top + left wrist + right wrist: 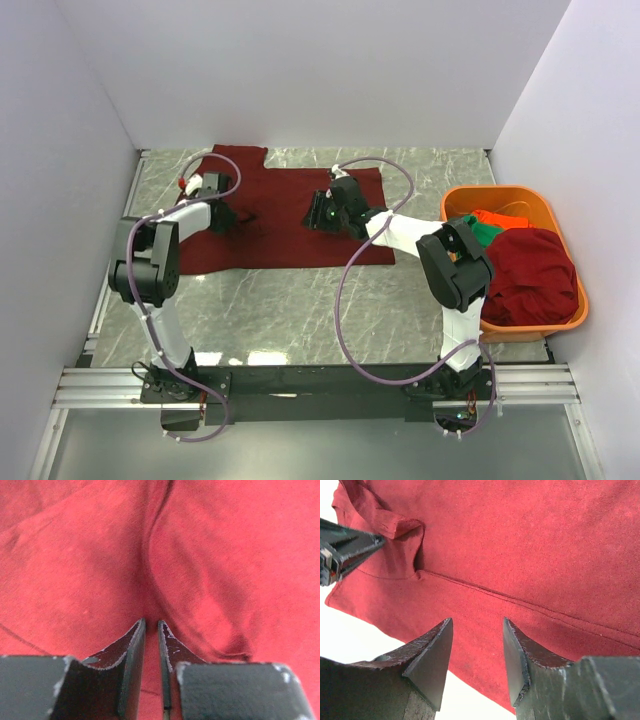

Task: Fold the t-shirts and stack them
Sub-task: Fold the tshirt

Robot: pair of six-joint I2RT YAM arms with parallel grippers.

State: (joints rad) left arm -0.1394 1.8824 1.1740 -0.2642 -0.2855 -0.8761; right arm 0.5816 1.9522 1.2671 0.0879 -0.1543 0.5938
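A dark maroon t-shirt [290, 215] lies spread flat at the back of the table. My left gripper [232, 216] is down on its left part, and its jaws [151, 622] are slightly open and hold nothing. In the right wrist view the left gripper's fingers [355, 545] show at the left with a raised bunch of cloth at their tip. My right gripper [318, 213] hovers over the shirt's middle, open [477, 622] above the hem [485, 592], holding nothing.
An orange plastic basket [500, 192] stands at the right edge of the table. It holds a green shirt [485, 232], an orange-red shirt [500, 217] and a bulky maroon one [530, 275]. White walls close in three sides; bare marble table [300, 310] lies in front.
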